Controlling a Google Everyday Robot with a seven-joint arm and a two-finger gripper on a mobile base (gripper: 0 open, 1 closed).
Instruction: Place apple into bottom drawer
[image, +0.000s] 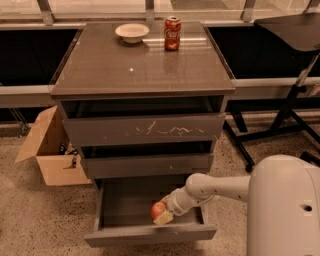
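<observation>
The bottom drawer (120, 206) is pulled open below the cabinet, showing its smooth grey floor. The apple (158, 210), small, red with a yellowish blush, is inside the drawer near the middle of its front. My gripper (161, 214) reaches into the drawer from the right on a white arm and is shut on the apple, low over the drawer floor.
A red cola can (172, 33) and a white bowl (132, 32) stand on the cabinet top. The scratched top drawer front (145, 130) and middle front (145, 165) are above. An open cardboard box (50, 150) sits left; a chair base (280, 125) right.
</observation>
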